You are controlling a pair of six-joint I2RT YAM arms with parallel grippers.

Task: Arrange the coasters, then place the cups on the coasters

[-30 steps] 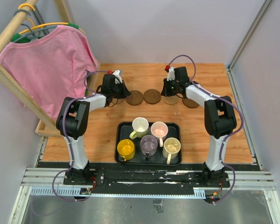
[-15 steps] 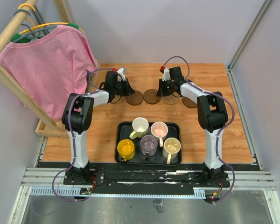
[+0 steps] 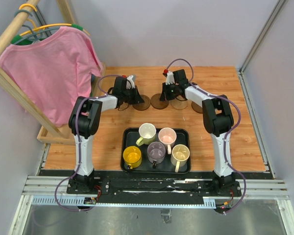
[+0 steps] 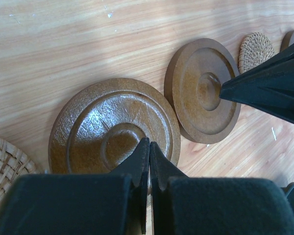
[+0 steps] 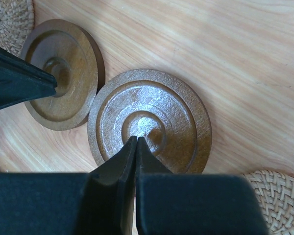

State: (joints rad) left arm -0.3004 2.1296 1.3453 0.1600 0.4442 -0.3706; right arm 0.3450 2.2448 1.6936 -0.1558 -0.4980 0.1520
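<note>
Two dark coasters [image 3: 142,103] lie side by side at the far side of the table [image 3: 220,88], each met at its centre by a tight-closed claw, left gripper [image 4: 148,147] and right gripper [image 5: 136,142]. Arranging is judged under way, with spacing needed next. The cups [image 3: 156,152] are left on the tray [image 3: 126,147].

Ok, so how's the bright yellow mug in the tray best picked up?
Probably pinch its left rim wall from straight above: the bright yellow mug stands upright, mouth open, in the tray's near-left corner, with the purple mug crowding its right side.
</note>
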